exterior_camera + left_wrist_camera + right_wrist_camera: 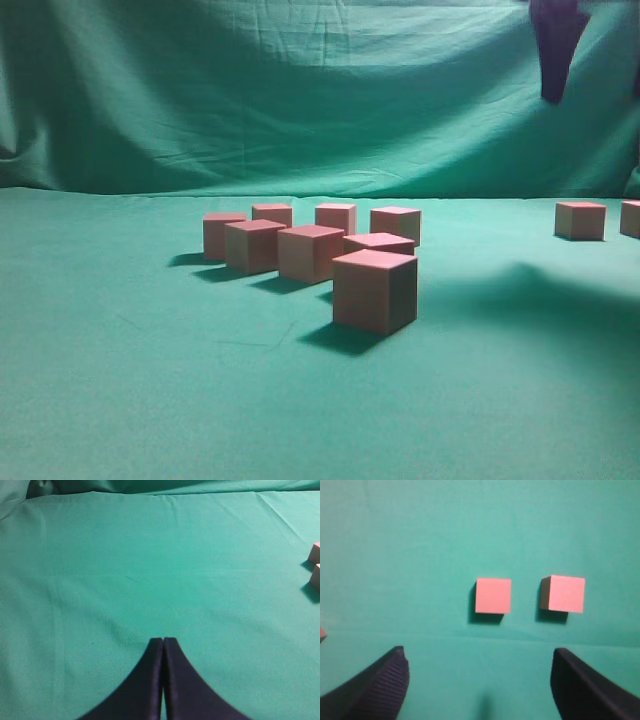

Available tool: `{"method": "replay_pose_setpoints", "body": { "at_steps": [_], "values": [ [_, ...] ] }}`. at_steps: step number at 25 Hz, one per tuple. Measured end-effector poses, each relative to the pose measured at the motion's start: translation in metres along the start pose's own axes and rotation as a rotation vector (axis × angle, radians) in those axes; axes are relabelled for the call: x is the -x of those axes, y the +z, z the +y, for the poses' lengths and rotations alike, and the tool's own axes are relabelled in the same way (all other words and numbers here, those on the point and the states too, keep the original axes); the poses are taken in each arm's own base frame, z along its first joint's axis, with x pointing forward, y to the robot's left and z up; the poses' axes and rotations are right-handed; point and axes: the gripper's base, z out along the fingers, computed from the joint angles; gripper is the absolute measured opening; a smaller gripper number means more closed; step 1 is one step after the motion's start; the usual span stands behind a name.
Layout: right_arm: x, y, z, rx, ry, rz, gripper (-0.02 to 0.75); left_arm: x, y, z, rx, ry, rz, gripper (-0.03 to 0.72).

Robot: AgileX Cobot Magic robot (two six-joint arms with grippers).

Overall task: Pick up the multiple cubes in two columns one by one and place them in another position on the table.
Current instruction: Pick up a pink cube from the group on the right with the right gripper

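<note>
Eight cubes (311, 252) are seen bunched near the middle of the green surface (120, 380) in the exterior view. They are set in staggered rows that run across the picture, with four at the back, three in the middle and one alone at the front. The front cube (374, 290) is turned so that one corner edge points toward the camera. Cubes have no long side, so no long axis can be told. All of them sit flat, with their tops level.

Two more cubes (580, 220) are set well apart from the bunch, far to the right near the back edge; one of them is cut off by the picture's edge. In the right wrist view these two are seen from above, side by side with a gap between them, and not touching.

A wrinkled green cloth (300, 90) is hung behind the surface.

The right gripper (477, 680) is held high above the two far cubes. Its jaws are spread wide and nothing is held between them. The left gripper (163, 642) is hung over bare cloth, with its jaws pressed together and nothing in them. Two cubes are just seen at the right edge of its view.

No boxes or bowls are seen.
</note>
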Motion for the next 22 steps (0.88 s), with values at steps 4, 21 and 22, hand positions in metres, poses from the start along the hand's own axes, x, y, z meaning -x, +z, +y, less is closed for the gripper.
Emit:
{"method": "replay_pose_setpoints", "body": {
  "at_steps": [4, 21, 22],
  "values": [
    [0.017, 0.033, 0.004, -0.012, -0.012, 0.036, 0.534, 0.0, 0.0, 0.0, 0.0, 0.0, 0.0, 0.0],
    [0.035, 0.122, -0.004, -0.033, 0.007, 0.178, 0.534, 0.0, 0.0, 0.0, 0.0, 0.0, 0.0, 0.0],
    [0.034, 0.124, -0.003, -0.024, 0.007, 0.184, 0.534, 0.0, 0.0, 0.0, 0.0, 0.0, 0.0, 0.0]
  ]
}}
